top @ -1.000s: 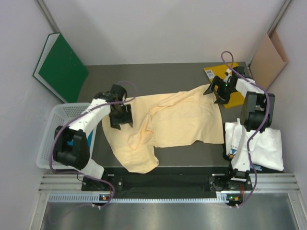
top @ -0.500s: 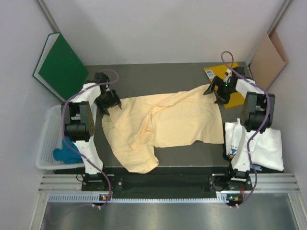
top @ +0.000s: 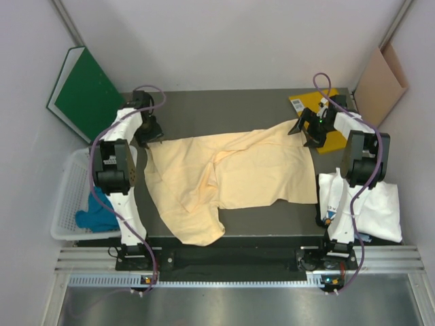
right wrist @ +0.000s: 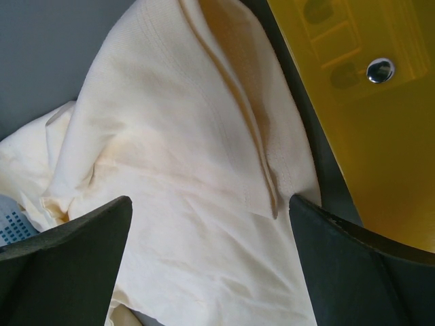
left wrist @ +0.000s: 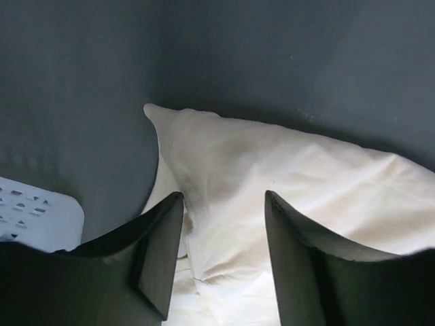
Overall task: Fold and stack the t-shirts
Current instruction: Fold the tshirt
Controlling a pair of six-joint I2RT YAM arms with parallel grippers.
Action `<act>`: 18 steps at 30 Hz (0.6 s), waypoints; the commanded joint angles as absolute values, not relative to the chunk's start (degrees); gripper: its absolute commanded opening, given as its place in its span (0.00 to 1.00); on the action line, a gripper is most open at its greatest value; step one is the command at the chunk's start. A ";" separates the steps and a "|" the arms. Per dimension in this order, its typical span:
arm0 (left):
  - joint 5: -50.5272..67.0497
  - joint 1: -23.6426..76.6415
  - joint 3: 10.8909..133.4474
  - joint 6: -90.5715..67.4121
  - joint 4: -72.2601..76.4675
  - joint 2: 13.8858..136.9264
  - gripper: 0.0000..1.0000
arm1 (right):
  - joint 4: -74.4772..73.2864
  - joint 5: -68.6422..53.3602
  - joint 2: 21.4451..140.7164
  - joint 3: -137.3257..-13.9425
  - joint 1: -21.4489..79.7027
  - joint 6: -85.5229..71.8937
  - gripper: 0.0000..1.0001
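The pale peach-yellow t-shirt point(top: 238, 173) lies spread and creased across the dark table. My left gripper point(top: 149, 134) hovers at its far left corner; in the left wrist view the left gripper point(left wrist: 223, 197) is open, with that corner of the t-shirt point(left wrist: 285, 176) lying under the gap. My right gripper point(top: 309, 132) is over the far right corner, and the right wrist view shows the right gripper point(right wrist: 209, 200) wide open above a hemmed edge of the t-shirt point(right wrist: 170, 136). A white printed t-shirt point(top: 370, 204) lies at the right edge. A teal-blue one point(top: 92, 219) sits in the basket.
A white basket point(top: 68, 183) hangs off the table's left side, its rim point(left wrist: 34, 210) near my left fingers. A bright-yellow folder point(top: 304, 102) lies just behind my right gripper, the same folder point(right wrist: 367, 109) beside the cloth. A green folder point(top: 85, 95) and a cardboard sheet point(top: 380, 81) lean on the walls.
My left arm has swung from the shirt's left middle back to its far left corner, uncovering the teal shirt in the basket. The right arm and the shirt have stayed put.
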State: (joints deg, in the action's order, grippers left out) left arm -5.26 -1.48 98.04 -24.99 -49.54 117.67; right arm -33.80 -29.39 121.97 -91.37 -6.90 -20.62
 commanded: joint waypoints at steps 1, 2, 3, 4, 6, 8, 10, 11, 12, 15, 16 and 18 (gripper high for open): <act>-6.60 -1.85 100.20 -23.56 -51.77 119.97 0.46 | -35.24 -27.25 123.49 -89.21 -6.15 -20.04 1.00; -6.50 -1.93 100.20 -23.38 -51.77 120.14 0.39 | -35.16 -27.25 123.57 -89.21 -6.15 -20.21 1.00; -6.42 -1.85 100.28 -23.20 -51.68 120.76 0.23 | -35.16 -27.33 123.57 -89.30 -6.24 -20.21 0.99; -6.42 -1.85 100.72 -23.20 -52.03 121.02 0.17 | -35.16 -27.25 123.57 -89.38 -6.24 -20.30 1.00; -6.77 -1.84 101.16 -22.85 -52.29 121.81 0.05 | -35.24 -27.16 123.66 -89.38 -6.33 -20.39 0.99; -7.38 -1.76 102.04 -22.68 -52.65 121.99 0.00 | -35.07 -27.07 123.58 -89.30 -6.42 -20.39 1.00; -7.99 -2.02 103.18 -22.67 -52.65 122.08 0.00 | -34.98 -26.98 123.40 -89.03 -6.42 -20.48 1.00; -8.69 -2.02 103.79 -22.76 -52.65 121.99 0.00 | -35.07 -26.90 123.31 -88.86 -6.42 -20.48 1.00; -9.31 -2.20 104.93 -22.94 -52.56 121.73 0.00 | -34.98 -26.81 123.31 -88.51 -6.42 -20.48 1.00; -11.60 -2.63 108.26 -23.64 -52.56 121.73 0.00 | -34.72 -26.46 122.87 -87.72 -6.42 -20.57 1.00; -12.04 -2.72 109.33 -23.73 -52.65 121.90 0.00 | -34.72 -26.46 122.70 -87.45 -6.42 -20.57 1.00; -14.14 -3.07 112.92 -23.91 -53.35 122.52 0.00 | -34.45 -26.37 122.52 -86.93 -6.42 -20.74 1.00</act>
State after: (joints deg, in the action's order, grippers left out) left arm -9.08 -1.98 105.89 -23.42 -52.80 122.65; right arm -32.77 -29.12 121.45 -90.39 -6.90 -20.82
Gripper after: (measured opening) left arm 0.010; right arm 0.994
